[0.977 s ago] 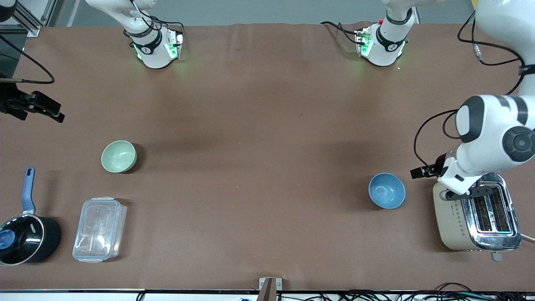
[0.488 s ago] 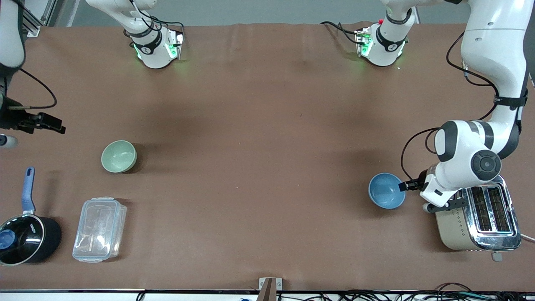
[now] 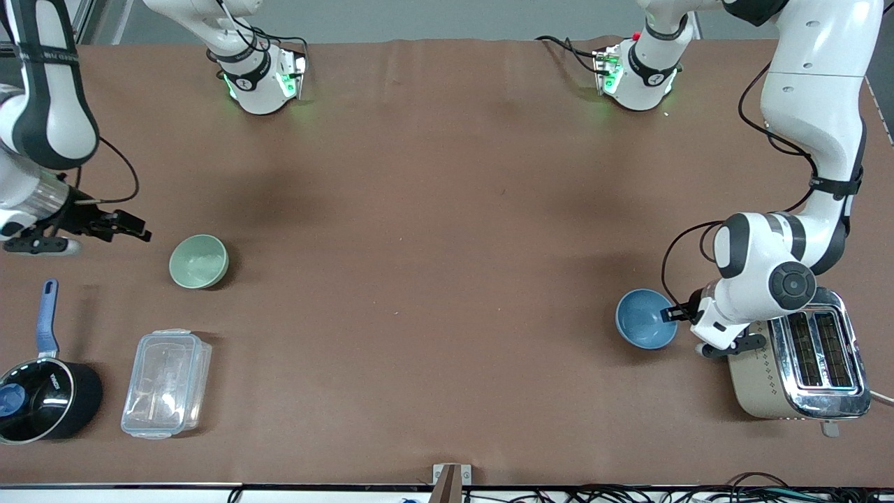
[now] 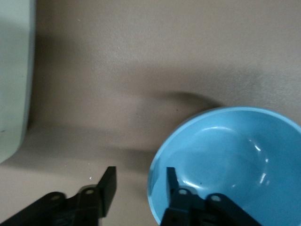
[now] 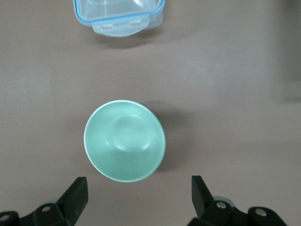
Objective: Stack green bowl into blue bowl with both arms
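Saucepan (image 3: 43,397) and clear lidded box (image 3: 166,383) sit at the right arm's end of the bench (image 3: 433,230), nearest the front camera. The right gripper (image 3: 133,230) hangs beside the green bowl (image 3: 199,260), jaws spread wide with nothing between them. The green bowl rests upright, well apart from the blue bowl (image 3: 644,320). The left gripper (image 3: 675,313) sits at the blue bowl's rim (toaster side), jaws spread, one finger (image 4: 173,181) inside and one outside the wall, not pinching. The toaster (image 3: 796,367) stands just beside it.

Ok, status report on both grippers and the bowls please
Left gripper open, straddling blue bowl rim. Right gripper open, beside green bowl, not touching. Nothing between the bowls.
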Controlling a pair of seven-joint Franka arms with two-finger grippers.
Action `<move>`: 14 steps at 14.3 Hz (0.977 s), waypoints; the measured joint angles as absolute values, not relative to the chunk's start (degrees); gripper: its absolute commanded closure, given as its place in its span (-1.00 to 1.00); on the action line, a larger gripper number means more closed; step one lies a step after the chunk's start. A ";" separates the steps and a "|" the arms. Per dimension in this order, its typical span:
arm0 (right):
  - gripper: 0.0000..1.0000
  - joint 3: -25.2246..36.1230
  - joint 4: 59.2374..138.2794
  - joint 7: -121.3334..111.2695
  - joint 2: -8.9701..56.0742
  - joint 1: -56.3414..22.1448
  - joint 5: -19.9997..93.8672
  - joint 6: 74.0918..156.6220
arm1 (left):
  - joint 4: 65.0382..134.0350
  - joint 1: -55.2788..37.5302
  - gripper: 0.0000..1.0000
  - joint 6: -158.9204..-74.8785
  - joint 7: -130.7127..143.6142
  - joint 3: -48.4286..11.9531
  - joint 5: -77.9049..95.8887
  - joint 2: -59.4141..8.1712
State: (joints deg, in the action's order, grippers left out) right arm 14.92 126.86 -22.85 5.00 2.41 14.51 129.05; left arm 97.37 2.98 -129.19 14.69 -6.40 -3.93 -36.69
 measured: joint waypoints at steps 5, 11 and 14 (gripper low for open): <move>-0.92 15.56 126.94 -41.07 15.42 3.08 32.99 135.14 | 97.04 2.56 0.97 -129.27 15.56 -6.67 -3.94 -37.08; -0.67 16.63 124.94 -45.42 21.41 3.52 36.46 135.76 | 95.37 2.16 0.98 -122.06 20.82 -15.06 -3.94 -34.11; 0.34 16.62 124.90 -46.81 23.21 3.51 39.26 135.75 | 95.25 0.05 0.99 -120.45 27.35 -22.63 -4.25 -32.24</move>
State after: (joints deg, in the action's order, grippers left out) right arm 16.62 124.90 -46.81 23.21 3.51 39.26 135.75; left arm 95.25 0.05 -120.45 27.35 -22.63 -4.25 -32.24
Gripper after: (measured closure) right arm 0.167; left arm 0.952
